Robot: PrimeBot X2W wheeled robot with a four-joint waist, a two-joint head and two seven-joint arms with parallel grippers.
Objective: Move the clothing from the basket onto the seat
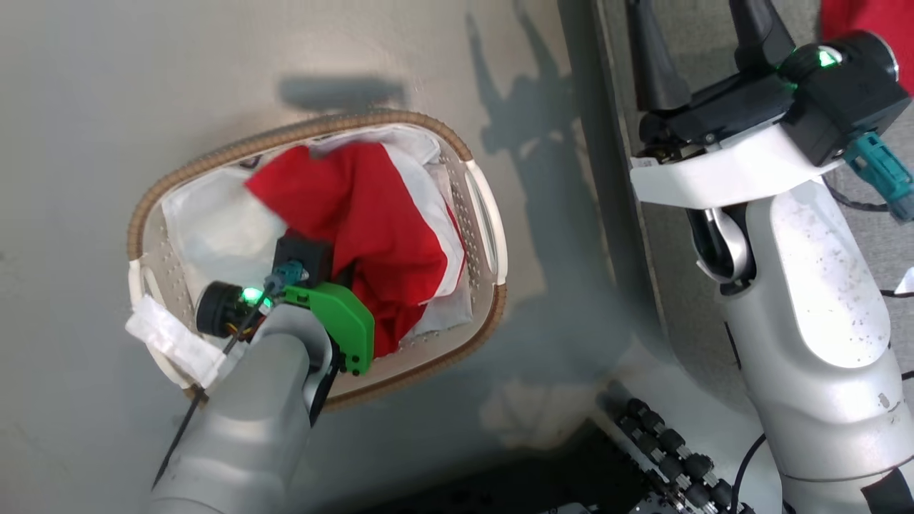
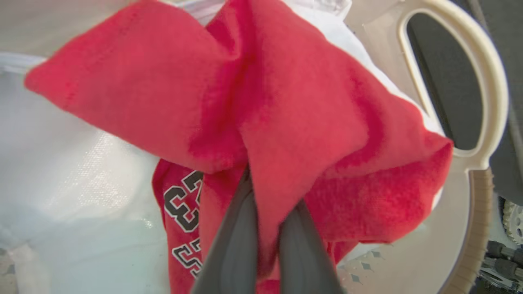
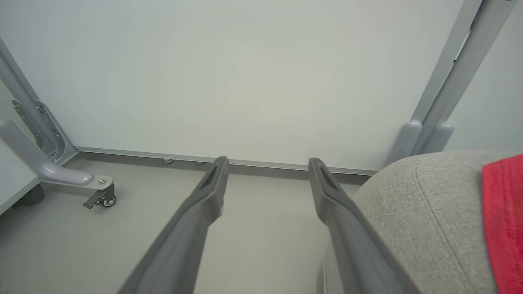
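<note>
The basket (image 1: 493, 235) stands on the floor with a shiny white liner (image 1: 214, 228) and red clothing (image 1: 371, 214) in it. My left arm (image 1: 285, 335) reaches down into it. In the left wrist view my left gripper (image 2: 269, 196) is shut on a fold of the red clothing (image 2: 286, 94), and the cloth hangs up and over the fingers (image 2: 237, 237). Below the fold is red cloth with block lettering (image 2: 179, 208). My right gripper (image 3: 267, 163) is open and holds nothing, beside the grey seat (image 3: 429, 196). Another piece of red clothing (image 3: 502, 220) lies on that seat.
The basket's white side handle (image 2: 490, 81) is close on the right of the grip. A pale wall panel (image 3: 245, 81) with a grey caster foot (image 3: 100, 196) stands ahead of the right gripper. My wheeled base (image 1: 671, 464) is at the lower right.
</note>
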